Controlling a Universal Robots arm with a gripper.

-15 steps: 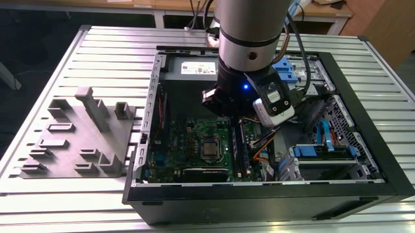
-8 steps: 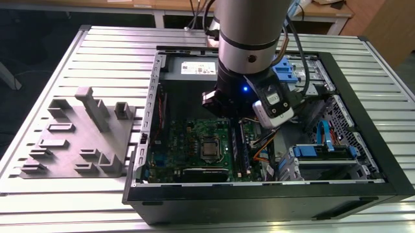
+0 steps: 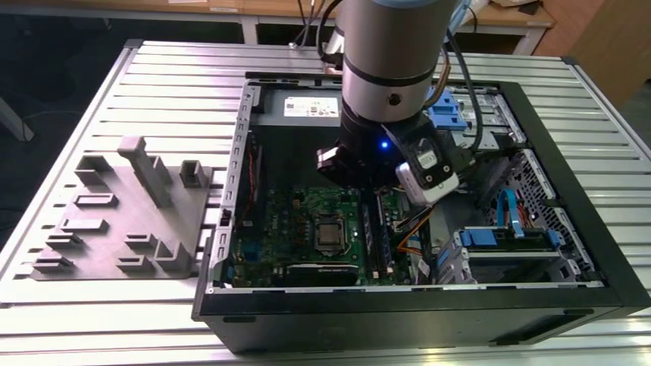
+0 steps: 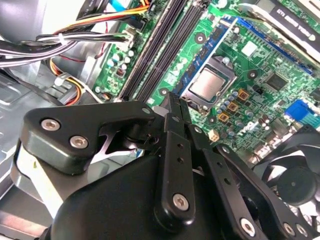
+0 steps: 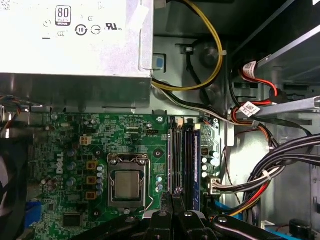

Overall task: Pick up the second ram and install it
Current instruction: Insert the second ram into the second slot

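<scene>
One ram [image 5: 196,165] stands in the slots [image 5: 176,160] beside the CPU socket [image 5: 127,182], just below the middle of the exterior view. My gripper [image 5: 173,197] hangs near its end, jaws closed on the end of the second ram. I'd judge pressing goes best straight down, square on the stick's top edge, evenly at both ends, clear of the cables [image 5: 260,185].

The exterior view looks down from high up at the whole open computer case [image 3: 407,324] on the worktop [image 3: 183,69], while both wrist views ride close above the green board [image 5: 100,130] inside and share its silver chip [image 4: 210,82].
</scene>
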